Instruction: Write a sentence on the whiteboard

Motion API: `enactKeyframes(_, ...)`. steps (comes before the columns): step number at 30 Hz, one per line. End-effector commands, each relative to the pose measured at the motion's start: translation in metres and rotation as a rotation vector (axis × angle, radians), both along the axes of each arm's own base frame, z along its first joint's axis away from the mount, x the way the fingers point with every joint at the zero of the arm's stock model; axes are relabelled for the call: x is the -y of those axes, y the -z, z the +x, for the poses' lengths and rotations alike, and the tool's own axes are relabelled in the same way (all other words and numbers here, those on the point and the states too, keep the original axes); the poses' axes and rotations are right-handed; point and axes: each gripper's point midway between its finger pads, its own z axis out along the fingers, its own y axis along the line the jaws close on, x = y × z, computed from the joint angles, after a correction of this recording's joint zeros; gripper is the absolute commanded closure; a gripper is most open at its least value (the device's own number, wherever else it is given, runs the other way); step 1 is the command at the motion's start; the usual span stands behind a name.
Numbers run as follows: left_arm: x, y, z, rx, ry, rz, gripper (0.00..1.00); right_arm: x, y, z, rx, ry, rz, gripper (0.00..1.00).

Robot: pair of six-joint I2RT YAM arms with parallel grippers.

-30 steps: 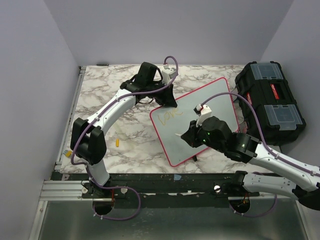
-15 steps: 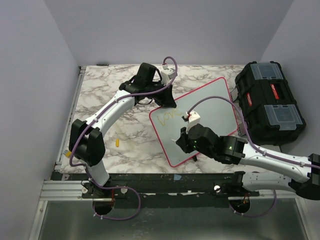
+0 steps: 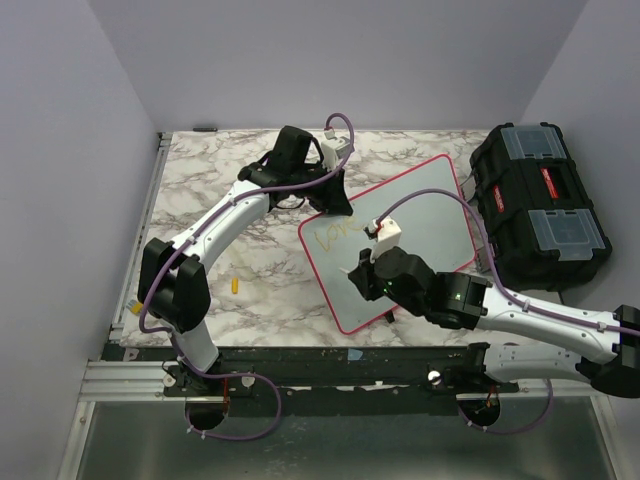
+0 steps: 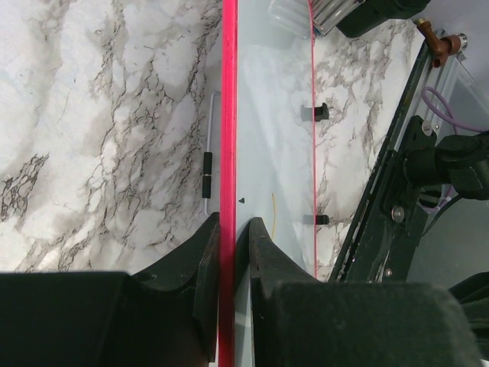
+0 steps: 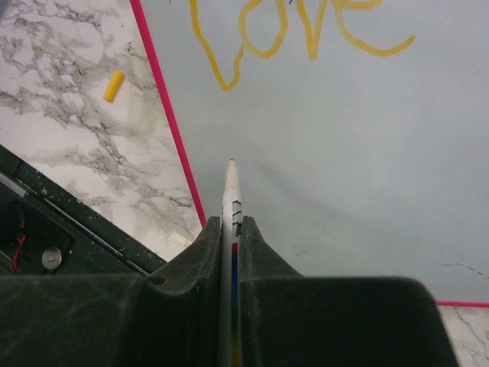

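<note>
The whiteboard [image 3: 420, 215] with a pink-red rim lies tilted on the marble table. Yellow writing [image 3: 336, 233] reading "Love" sits near its upper left corner and shows in the right wrist view [image 5: 298, 30]. My left gripper [image 3: 335, 200] is shut on the board's far rim [image 4: 228, 153]. My right gripper [image 3: 358, 275] is shut on a white marker [image 5: 230, 200], tip pointing at the board just inside its left rim, below the writing. Two black clips [image 4: 315, 113] sit on the board's edge.
A black toolbox [image 3: 540, 205] stands right of the board. A yellow marker cap [image 3: 235, 285] lies on the table left of the board, also seen in the right wrist view [image 5: 113, 86]. A metal rail [image 3: 300, 372] runs along the near edge.
My right gripper has moved left and slightly down over the board with the marker, toward the left rim below the writing. The left arm has held still.
</note>
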Motion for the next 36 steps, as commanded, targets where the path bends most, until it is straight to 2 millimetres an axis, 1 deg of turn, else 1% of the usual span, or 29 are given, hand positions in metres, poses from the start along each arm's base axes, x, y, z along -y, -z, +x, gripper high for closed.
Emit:
enactKeyframes(1, -0.006, 0.008, 0.006, 0.079, -0.002, 0.049, 1.00, -0.008, -0.020, 0.009, 0.062, 0.014, 0.029, 0.99)
enactKeyframes(7, -0.006, 0.007, 0.007, 0.082, -0.005, 0.047, 1.00, -0.016, -0.021, 0.013, 0.079, 0.008, 0.023, 0.99)
enactKeyframes(16, -0.005, 0.007, 0.008, 0.079, -0.003, 0.043, 1.00, -0.026, -0.013, 0.017, 0.071, 0.005, 0.001, 0.99)
enactKeyframes(26, -0.004, 0.005, 0.008, 0.080, 0.001, 0.037, 1.00, -0.018, 0.011, 0.018, 0.048, 0.034, -0.065, 0.99)
enactKeyframes(36, -0.004, 0.007, 0.008, 0.075, 0.001, 0.040, 1.00, -0.006, 0.031, 0.014, 0.014, 0.047, -0.121, 0.99)
